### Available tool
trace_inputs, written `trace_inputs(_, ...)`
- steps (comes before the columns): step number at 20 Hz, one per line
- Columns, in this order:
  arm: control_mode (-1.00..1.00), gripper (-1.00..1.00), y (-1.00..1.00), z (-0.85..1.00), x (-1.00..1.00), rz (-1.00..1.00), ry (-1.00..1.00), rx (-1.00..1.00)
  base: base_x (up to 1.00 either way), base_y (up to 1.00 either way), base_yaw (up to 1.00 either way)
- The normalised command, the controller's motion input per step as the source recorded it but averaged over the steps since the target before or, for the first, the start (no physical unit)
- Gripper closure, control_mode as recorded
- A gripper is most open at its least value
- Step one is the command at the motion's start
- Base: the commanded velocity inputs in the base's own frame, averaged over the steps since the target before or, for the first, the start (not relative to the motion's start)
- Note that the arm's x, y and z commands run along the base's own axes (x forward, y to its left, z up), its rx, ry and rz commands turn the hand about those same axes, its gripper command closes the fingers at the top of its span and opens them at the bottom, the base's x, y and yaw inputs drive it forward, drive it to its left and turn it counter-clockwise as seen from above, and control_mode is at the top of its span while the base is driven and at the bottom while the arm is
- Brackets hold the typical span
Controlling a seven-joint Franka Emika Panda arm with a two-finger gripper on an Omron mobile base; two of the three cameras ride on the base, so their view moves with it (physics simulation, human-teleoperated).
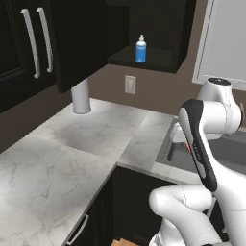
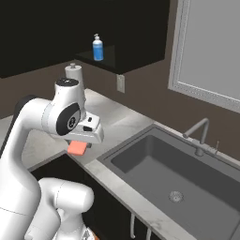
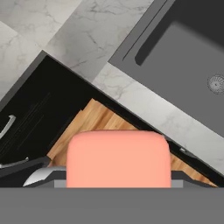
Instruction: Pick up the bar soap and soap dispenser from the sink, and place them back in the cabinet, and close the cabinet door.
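Note:
The orange-red bar soap [image 2: 76, 149] hangs in the air above the counter's front edge, left of the sink [image 2: 140, 161], with my gripper [image 2: 78, 146] shut on it. In the hand view the bar soap [image 3: 118, 159] covers my fingertips, and the sink [image 3: 183, 48] with its drain lies at the upper right. A sliver of the bar soap [image 1: 187, 146] shows behind my arm. The blue soap dispenser [image 1: 141, 49] [image 2: 97, 48] stands upright on the shelf of the open cabinet [image 1: 153, 60]. The cabinet door [image 1: 81, 48] is swung open to the left.
A white paper towel roll [image 1: 80, 98] [image 2: 73, 72] stands under the cabinet beside a wall outlet [image 1: 129, 84]. The marble counter [image 1: 72, 144] runs left of the sink. A faucet [image 2: 199, 133] stands behind the basin, below a window [image 2: 211, 51]. Closed dark doors with silver handles [image 1: 33, 43] are at far left.

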Motion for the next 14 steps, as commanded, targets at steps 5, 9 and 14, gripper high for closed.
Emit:
trace_inputs(5,1.00,1.00,0.00,0.00,0.00,0.00,0.00,0.00,0.32,0.00,0.17)
trace_inputs(9,1.00,1.00,0.00,0.00,0.00,0.00,0.00,0.00,0.30,0.01,0.16)
trace_inputs(14,1.00,1.00,0.00,0.00,0.00,0.00,0.00,0.00,0.37,0.01,0.14)
